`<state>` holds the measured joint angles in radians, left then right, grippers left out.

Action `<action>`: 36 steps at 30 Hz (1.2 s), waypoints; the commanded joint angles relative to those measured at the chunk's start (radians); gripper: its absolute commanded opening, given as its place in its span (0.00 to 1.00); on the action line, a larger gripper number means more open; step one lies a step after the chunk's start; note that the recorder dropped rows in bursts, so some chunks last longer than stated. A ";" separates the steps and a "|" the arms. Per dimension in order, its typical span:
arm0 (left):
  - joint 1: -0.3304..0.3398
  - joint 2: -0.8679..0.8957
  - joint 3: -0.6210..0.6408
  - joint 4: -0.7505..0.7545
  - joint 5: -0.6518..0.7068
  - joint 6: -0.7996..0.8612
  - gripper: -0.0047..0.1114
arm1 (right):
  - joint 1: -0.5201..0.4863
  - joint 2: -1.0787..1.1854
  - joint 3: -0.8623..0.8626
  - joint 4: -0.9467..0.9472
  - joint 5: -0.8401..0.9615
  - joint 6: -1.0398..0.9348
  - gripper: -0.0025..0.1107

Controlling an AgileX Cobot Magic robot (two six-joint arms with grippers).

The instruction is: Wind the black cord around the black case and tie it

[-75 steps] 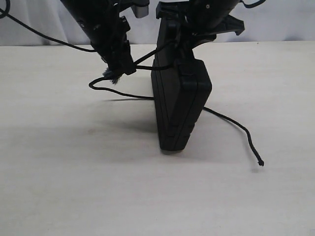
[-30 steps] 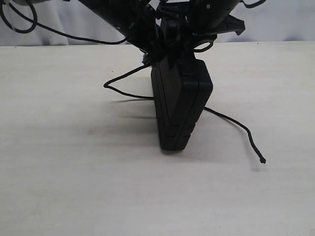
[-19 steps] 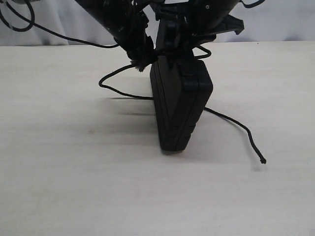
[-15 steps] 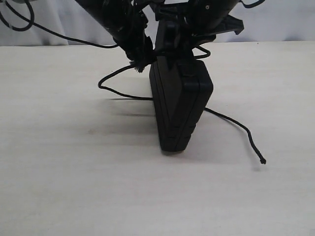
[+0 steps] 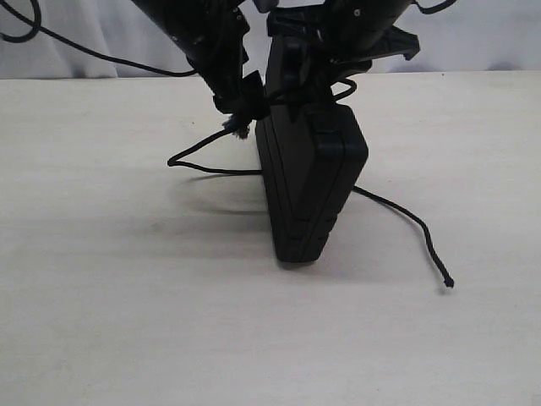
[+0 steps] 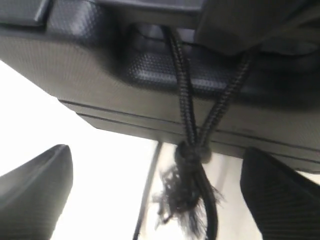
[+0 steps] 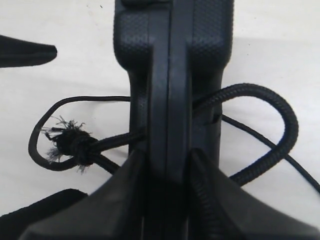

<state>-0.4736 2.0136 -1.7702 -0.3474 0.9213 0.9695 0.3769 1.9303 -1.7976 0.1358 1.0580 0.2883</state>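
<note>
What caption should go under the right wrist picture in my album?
Right end effector clamps the black case, with the black cord looping on both sides.

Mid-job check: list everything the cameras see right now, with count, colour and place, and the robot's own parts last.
matte black rectangular plastic case: one, black, standing on edge on the table, its top end clamped by the right gripper.
thin black braided cord: one, black, passed round the case's top end; slack loop on the table on the left arm's side, tail trailing across the table on the other side.
frayed knot: one, black, on the cord beside the case's top, between the left gripper's fingers, untouched.
pale beige table: one, under everything.
white backdrop: one, behind the table.
thin black arm cables: two, above the table's far edge.
left gripper: one, black, open.
right gripper: one, black, shut on the case.
</note>
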 commanded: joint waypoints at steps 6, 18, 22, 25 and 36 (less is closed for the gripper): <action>-0.003 -0.008 0.001 -0.005 0.187 0.102 0.76 | -0.003 -0.008 -0.004 0.006 -0.014 0.016 0.06; -0.003 0.042 0.001 -0.002 0.156 0.107 0.76 | -0.003 -0.008 -0.004 0.006 -0.014 0.016 0.06; -0.003 0.042 0.001 -0.016 0.115 0.107 0.76 | -0.003 -0.008 -0.004 0.006 -0.014 0.016 0.06; -0.003 0.043 0.001 -0.037 0.106 0.129 0.72 | -0.003 -0.008 -0.004 0.006 -0.014 0.016 0.06; -0.003 0.043 0.001 -0.078 0.053 0.134 0.46 | -0.003 -0.008 -0.004 0.006 -0.014 0.016 0.06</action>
<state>-0.4659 2.0577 -1.7686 -0.3629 1.0407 1.1067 0.3680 1.9287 -1.7976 0.1267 1.0601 0.3133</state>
